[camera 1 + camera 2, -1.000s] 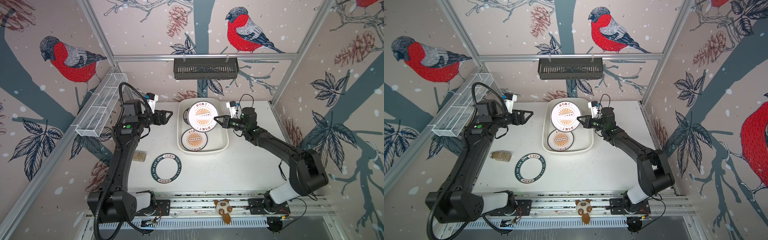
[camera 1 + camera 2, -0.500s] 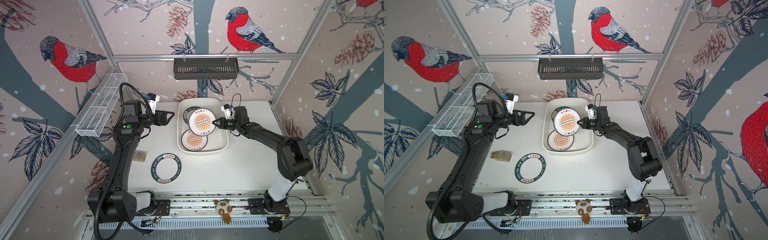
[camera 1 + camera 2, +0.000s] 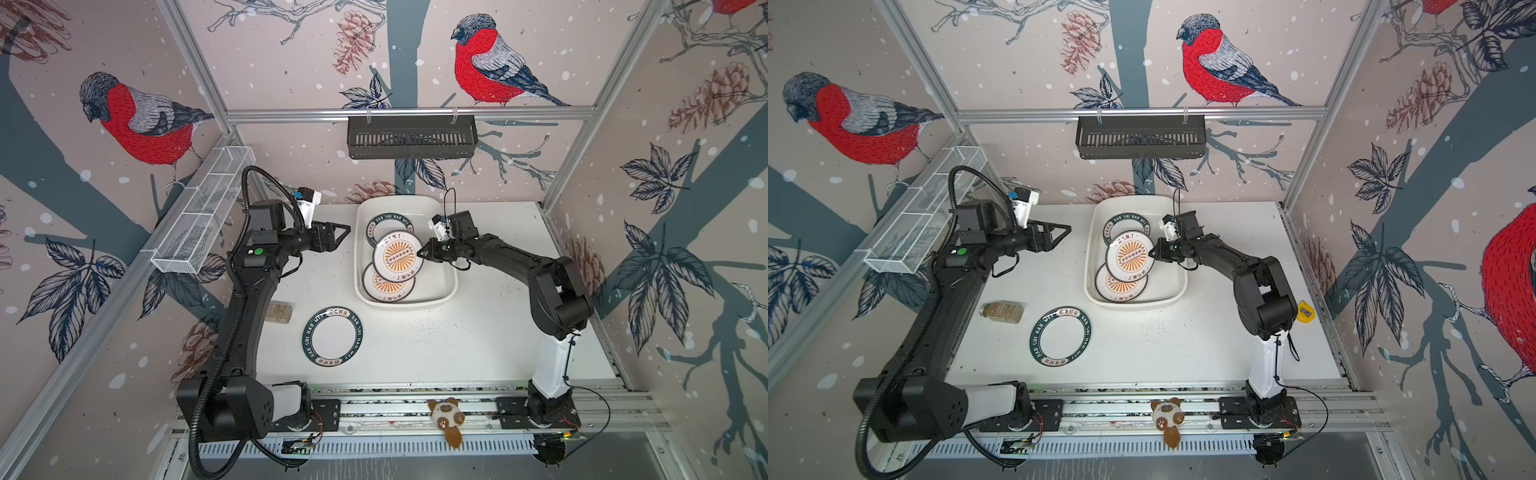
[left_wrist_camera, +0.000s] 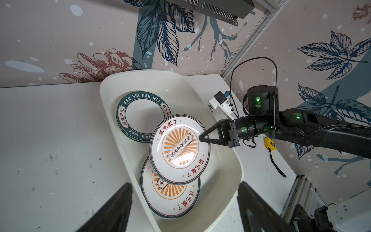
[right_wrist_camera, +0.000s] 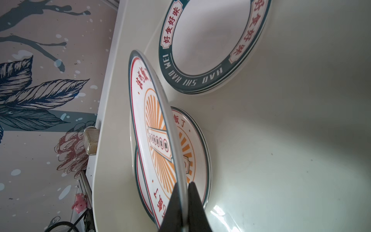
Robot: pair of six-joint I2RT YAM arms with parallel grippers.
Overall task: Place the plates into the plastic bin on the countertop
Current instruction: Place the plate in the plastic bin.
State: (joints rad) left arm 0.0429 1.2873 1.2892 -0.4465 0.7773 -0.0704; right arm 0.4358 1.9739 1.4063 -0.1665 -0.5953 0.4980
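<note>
Plates (image 3: 1121,286): all but one are over or inside the plastic bin (image 3: 399,200); the odd one lies out on the counter (image 3: 478,332).
Counter: white and specked, with the bin at 12 o'clock near the back wall.
Left tool (image 3: 343,238): spread wide and empty, at 9 o'clock of the bin, just outside its wall.
Right tool (image 3: 420,252): pressed together on the 3 o'clock rim of the sunburst plate (image 3: 395,257), which hangs tilted above the bin floor.
Green-rim stack (image 3: 379,227): flat at the bin's 12 o'clock end, partly hidden by the held plate.
Lower sunburst plate (image 3: 388,291): flat at the bin's 6 o'clock end.
Loose green-rim plate (image 3: 332,336): flat on the counter at 7 o'clock of the bin, well apart from both tools.
Small jar (image 3: 1001,311): on its side at 9 o'clock of the loose plate.
Writing: green rims read "HAO SHI HAO WEI", with red 好食好味 in panels. Sunburst plates carry red 該吃飯了. The centre banner is too small to read.
Risk: the grip is a thin pinch on one edge, so the plate could pivot or slip. Let go here, it would likely land straddling both piles, rest crooked, then slide or chip. Whether its low edge touches anything cannot be told. The loose plate lies flat, leaving little rim to get under.
</note>
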